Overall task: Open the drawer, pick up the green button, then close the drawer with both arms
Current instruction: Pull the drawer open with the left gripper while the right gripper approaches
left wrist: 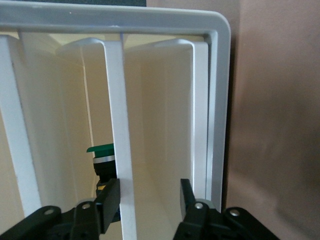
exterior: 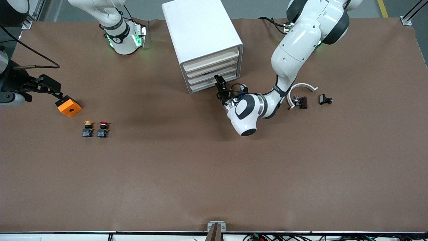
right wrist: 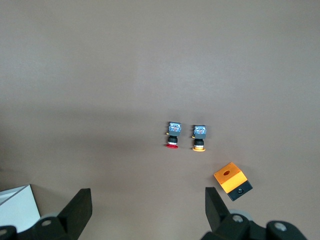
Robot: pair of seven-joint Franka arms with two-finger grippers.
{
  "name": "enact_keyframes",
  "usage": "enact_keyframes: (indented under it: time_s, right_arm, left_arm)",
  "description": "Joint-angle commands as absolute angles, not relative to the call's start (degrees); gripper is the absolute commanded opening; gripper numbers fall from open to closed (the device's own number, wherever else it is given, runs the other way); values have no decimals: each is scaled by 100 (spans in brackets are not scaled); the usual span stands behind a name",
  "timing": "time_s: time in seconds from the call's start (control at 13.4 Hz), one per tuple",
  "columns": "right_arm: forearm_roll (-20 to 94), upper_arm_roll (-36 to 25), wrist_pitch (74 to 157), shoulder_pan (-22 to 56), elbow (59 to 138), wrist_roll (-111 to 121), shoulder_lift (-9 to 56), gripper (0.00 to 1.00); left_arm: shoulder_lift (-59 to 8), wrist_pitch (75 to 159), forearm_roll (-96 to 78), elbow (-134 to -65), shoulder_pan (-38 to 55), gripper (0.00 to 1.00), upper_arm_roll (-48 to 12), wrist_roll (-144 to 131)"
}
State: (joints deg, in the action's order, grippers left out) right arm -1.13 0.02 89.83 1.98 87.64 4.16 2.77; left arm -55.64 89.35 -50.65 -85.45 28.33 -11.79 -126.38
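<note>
While the wide-open right gripper [right wrist: 145,210] waits high, the left gripper [left wrist: 150,200], straddling the drawer [left wrist: 122,150] front near the bench's robot edge, may slip off.

green button [left wrist: 101,149], cream-white drawer [left wrist: 122,150], orange block [exterior: 69,106]

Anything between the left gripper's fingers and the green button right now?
Yes: in the left wrist view, a white drawer front stands between the left gripper fingers, partly covering the green button.

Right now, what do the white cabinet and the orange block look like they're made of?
The cabinet looks like moulded plastic: smooth matte white shell, rounded corners, cream drawer fronts with a soft sheen. The orange block also seems plastic, evenly coloured and matte, with a round hole on top; painted metal can't be ruled out.
</note>
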Motion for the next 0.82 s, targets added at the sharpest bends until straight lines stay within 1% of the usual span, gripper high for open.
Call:
enact_keyframes:
  time_s: [0.0,0.07,0.15,0.52,0.74]
  right_arm:
    - [-297,-53,8912,517,8631,483,308,100]
    - [-569,-44,8912,606,8631,492,308,100]
    - [-606,-44,8938,633,8640,475,316,100]
    - [-360,-44,8965,633,8631,475,369,100]
    - [-352,-44,8974,633,8622,457,369,100]
  left_arm:
    - [-5573,8851,-5159,-8464,2892,45,-1160,-12841]
    - [-5572,8842,-5159,-8464,2900,45,-1169,-12850]
    - [-5564,8842,-5159,-8464,2909,45,-1169,-12850]
    - [-5537,8737,-5142,-8446,2900,46,-1169,-12911]
    - [-5520,8377,-5150,-8245,2760,46,-1160,-12963]
